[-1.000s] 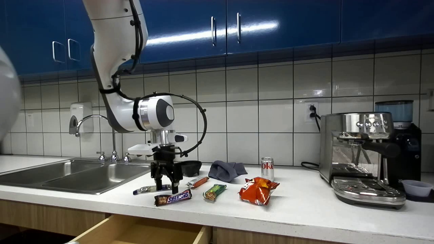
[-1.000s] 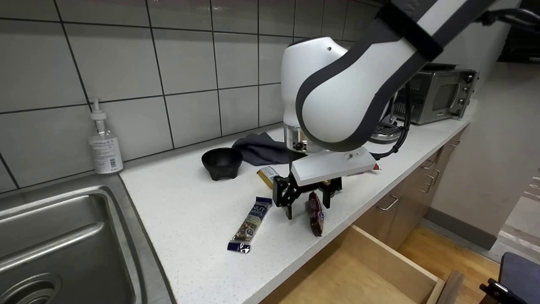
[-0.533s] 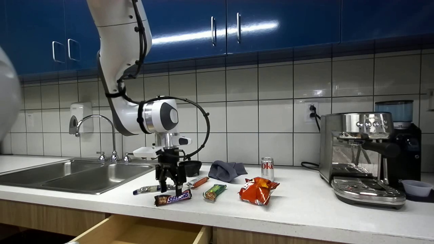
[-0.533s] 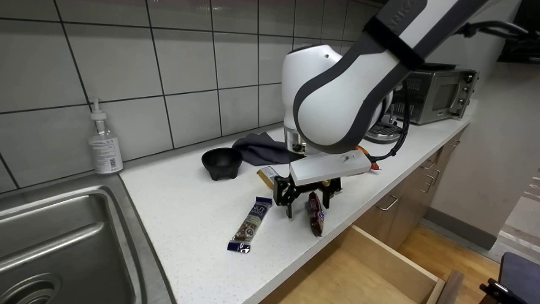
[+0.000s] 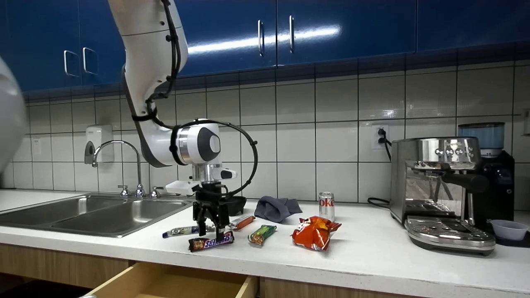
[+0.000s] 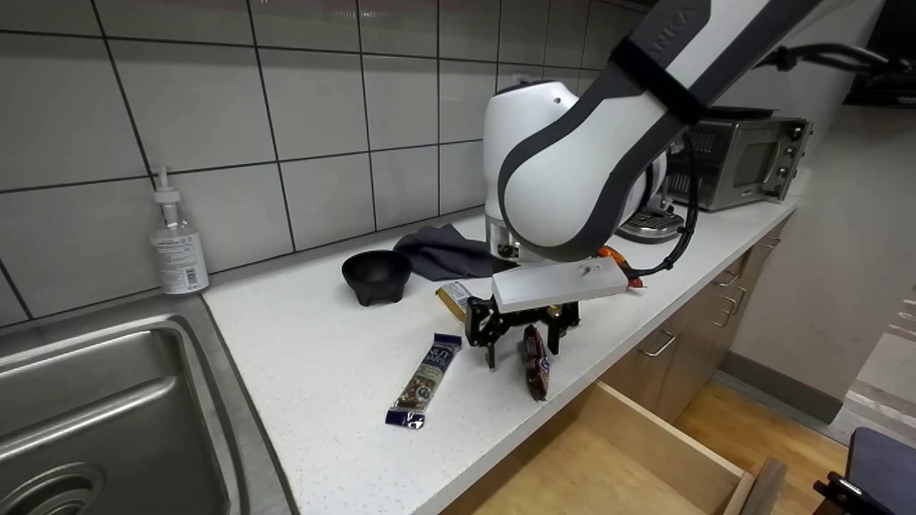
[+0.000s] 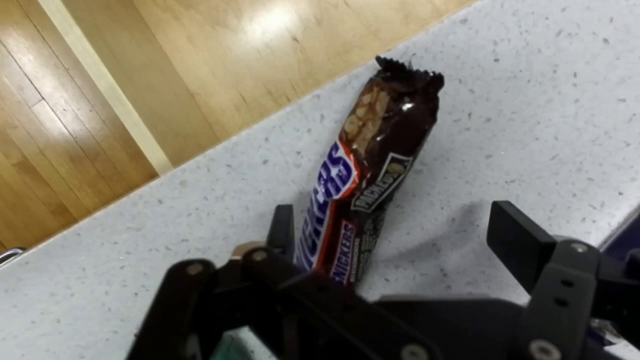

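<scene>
Snickers bar (image 7: pixel 369 182) between spread fingers (image 7: pixel 520 245), contact unclear.

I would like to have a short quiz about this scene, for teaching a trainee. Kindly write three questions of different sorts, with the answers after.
1. In the wrist view, what shows between the open jaws?
A) a bowl
B) a chocolate bar
C) a soap bottle

2. True or false: the wooden drawer stands open.

3. Fill in: in an exterior view, the soda can stands upright, to the right of a crumpled dark ____.

Key: 1 B; 2 true; 3 cloth.
</scene>
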`<state>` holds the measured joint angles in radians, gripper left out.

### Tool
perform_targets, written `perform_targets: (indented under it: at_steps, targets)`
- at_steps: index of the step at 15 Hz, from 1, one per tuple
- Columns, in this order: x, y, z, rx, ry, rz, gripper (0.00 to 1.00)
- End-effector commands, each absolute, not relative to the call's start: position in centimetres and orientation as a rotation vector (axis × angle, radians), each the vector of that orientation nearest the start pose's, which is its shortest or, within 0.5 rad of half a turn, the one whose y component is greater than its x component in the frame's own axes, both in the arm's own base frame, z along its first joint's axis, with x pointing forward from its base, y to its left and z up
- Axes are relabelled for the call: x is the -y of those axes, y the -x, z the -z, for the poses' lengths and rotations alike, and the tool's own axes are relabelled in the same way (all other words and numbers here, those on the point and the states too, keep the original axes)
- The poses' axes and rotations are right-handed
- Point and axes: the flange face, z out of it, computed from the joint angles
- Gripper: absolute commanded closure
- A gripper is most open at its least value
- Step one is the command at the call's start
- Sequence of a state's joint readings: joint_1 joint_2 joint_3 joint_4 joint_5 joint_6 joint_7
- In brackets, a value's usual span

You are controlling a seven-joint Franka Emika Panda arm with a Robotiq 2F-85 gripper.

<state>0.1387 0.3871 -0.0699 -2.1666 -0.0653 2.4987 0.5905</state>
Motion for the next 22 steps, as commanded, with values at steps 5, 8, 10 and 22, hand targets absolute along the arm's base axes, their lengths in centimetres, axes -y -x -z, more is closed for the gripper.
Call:
perform_targets:
  at_steps: [5,8,10,22]
  targets:
    - [-3.2,-55.7,-21.2,-0.833,3.062,-0.011,0.58]
    - [-3.1,-55.4,-21.2,-0.847,3.053,0.001,0.8]
    - [-3.0,-55.3,-21.3,-0.852,3.048,0.009,0.94]
    - [-3.3,-51.2,-23.6,-0.83,3.015,0.109,0.96]
